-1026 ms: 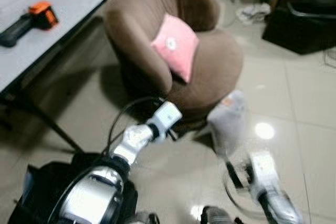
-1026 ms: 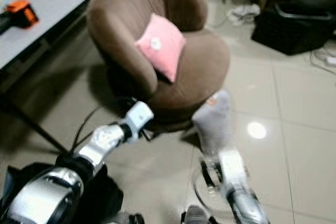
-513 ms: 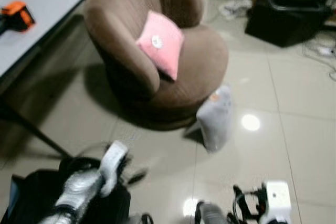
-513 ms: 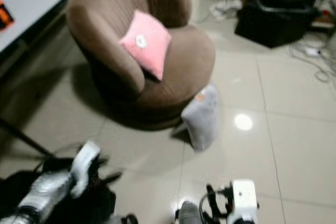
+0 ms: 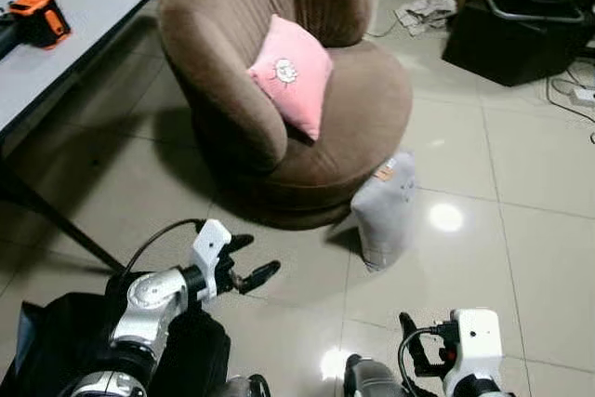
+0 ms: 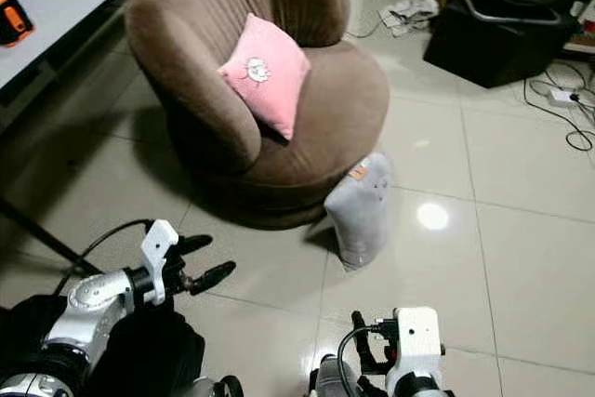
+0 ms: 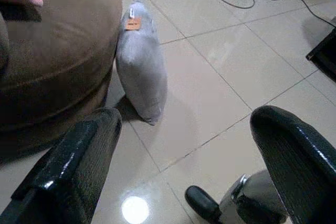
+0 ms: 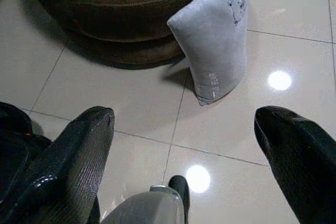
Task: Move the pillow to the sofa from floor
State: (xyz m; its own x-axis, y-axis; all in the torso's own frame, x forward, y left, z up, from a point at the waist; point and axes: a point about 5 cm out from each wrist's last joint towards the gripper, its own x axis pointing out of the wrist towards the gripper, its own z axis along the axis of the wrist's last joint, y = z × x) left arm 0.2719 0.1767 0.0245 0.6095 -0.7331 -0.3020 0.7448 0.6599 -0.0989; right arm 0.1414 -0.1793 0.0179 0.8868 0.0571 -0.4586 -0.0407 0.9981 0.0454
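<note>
Still approaching: grey pillow (image 5: 385, 210) stood on the floor against the sofa (image 5: 353, 127).
We held both end effectors, left (image 5: 244, 261) and right (image 8: 184, 156), open and empty; next we needed to reach and grasp.

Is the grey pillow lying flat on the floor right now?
No, the grey pillow stands upright on the tiled floor, leaning against the base of the brown sofa.

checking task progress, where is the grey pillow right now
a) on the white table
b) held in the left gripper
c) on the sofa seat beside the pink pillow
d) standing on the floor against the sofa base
d: the grey pillow stands upright on the tiled floor, leaning against the base of the sofa, with both grippers open and apart from it.
</note>
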